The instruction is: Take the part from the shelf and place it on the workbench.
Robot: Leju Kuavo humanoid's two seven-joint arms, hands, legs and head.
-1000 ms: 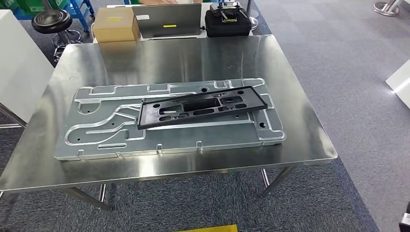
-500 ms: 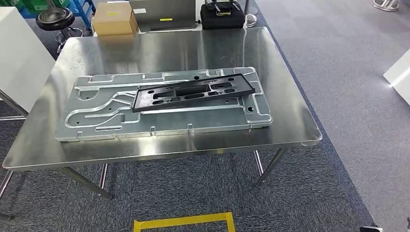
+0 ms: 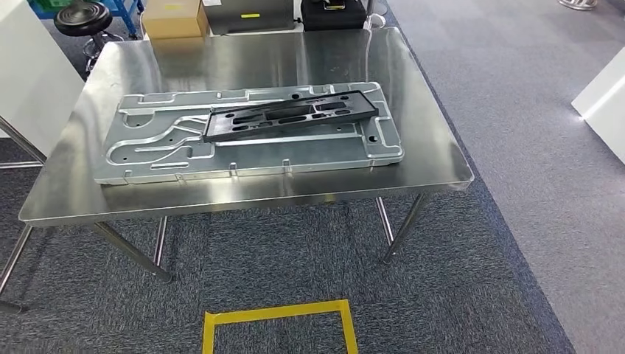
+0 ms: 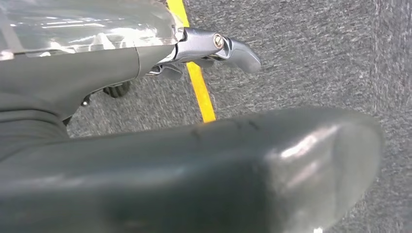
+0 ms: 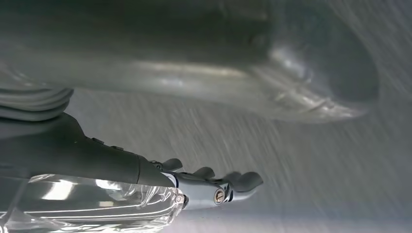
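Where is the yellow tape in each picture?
Head view: yellow tape makes a square on the floor at bottom centre, in front of the table.
Left wrist view: one yellow tape stripe runs across the floor.
Right wrist view: not in it; the floor is blurred.
Shared landmark: the grey carpet.

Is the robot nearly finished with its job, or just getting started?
It looks nearly finished. The black part already lies on the grey metal plate on the steel workbench. Nothing is in hand: the left hand and right hand hang over carpet holding nothing. Little seems left for this part.
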